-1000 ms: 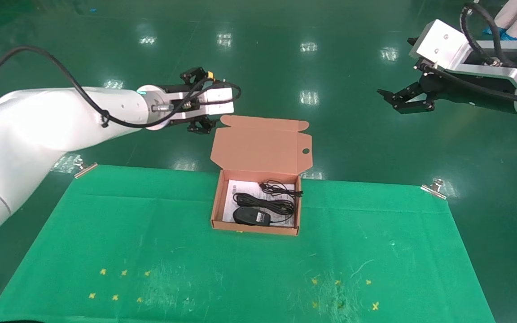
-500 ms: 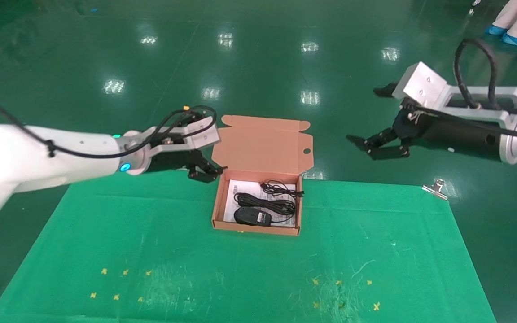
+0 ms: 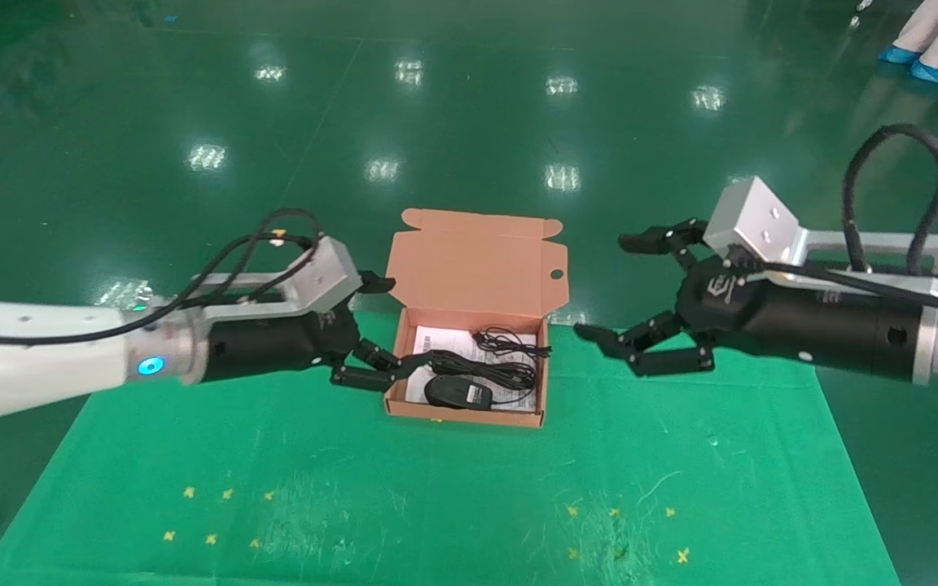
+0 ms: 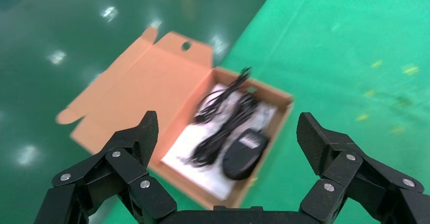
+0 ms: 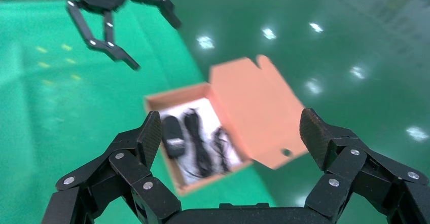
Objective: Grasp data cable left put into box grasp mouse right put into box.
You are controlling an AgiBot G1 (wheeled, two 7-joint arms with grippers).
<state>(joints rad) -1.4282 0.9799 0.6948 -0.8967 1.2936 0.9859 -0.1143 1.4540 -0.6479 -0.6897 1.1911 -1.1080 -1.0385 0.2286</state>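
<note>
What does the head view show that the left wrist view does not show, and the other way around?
Only the head view shows the right pincer, open beside the box. Only the left wrist view shows the left pincer head-on, its two fingers wide apart and empty. Both show the open box with the data cable and the mouse inside on the white sheet.
</note>
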